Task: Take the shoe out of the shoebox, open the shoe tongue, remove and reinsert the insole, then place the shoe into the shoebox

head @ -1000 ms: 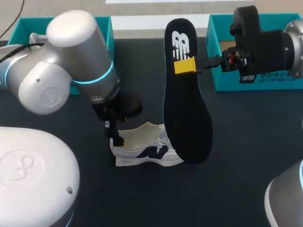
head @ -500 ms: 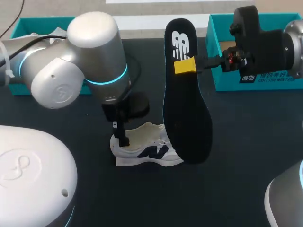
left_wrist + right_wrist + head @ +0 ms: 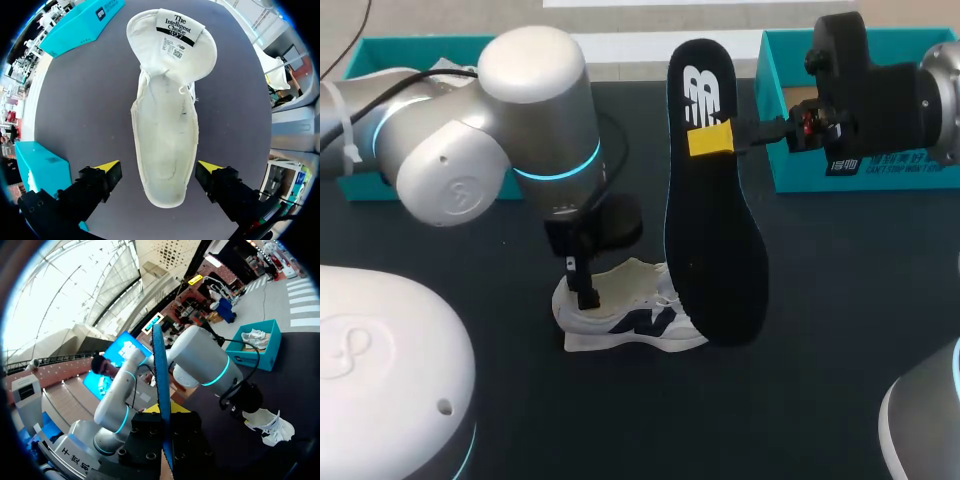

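Insole [image 3: 715, 200] is out, clamped between our right gripper's [image 3: 712, 138] fingers and held aloft. Shoe [image 3: 165, 130] sits heel-first between our left gripper's [image 3: 159, 172] parted, untouching fingers, tongue [image 3: 177, 42] folded open ahead. Next, we judge: reinsertion, with the insole's toe end aimed into the opening.

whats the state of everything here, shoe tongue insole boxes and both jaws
shoe: upright on the table, no insole inside
tongue: folded open toward the toe
insole: out, held in the air
left jaws: open, either side of the heel, clear of it
right jaws: shut on the insole
left teal box: open, a white shoe inside
right teal box: open, contents mostly hidden
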